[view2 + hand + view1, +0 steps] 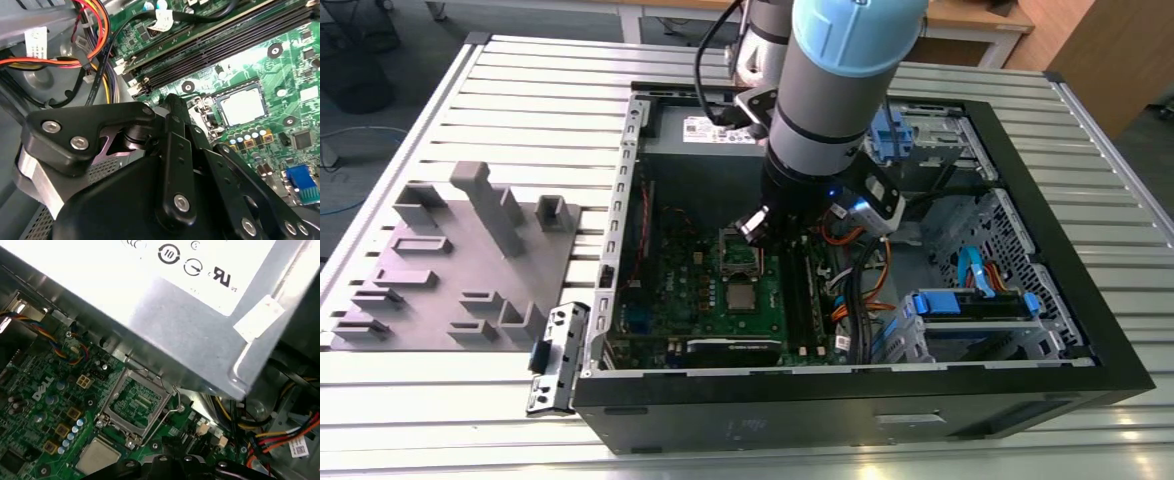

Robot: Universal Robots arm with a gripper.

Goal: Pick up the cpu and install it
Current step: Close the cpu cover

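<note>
Where the gripper (pixel 763 230) hangs inside the computer case (pixel 854 385), just above the socket frame (pixel 738 257), its jaws stand shut. Just beside that frame the cpu (pixel 742 297) lies flat on the motherboard (pixel 670 290), metal top up, square with no long axis, edges parallel to the frame's. Room over it is open; the power supply (pixel 165 310) crowds the frame's opposite edge

An open black case (pixel 854 395) with green motherboard (pixel 700 295), silver power supply (pixel 165 315) and orange cables (pixel 40 62) lies on the slatted table (pixel 520 100) beside a grey fixture (pixel 447 260)
</note>
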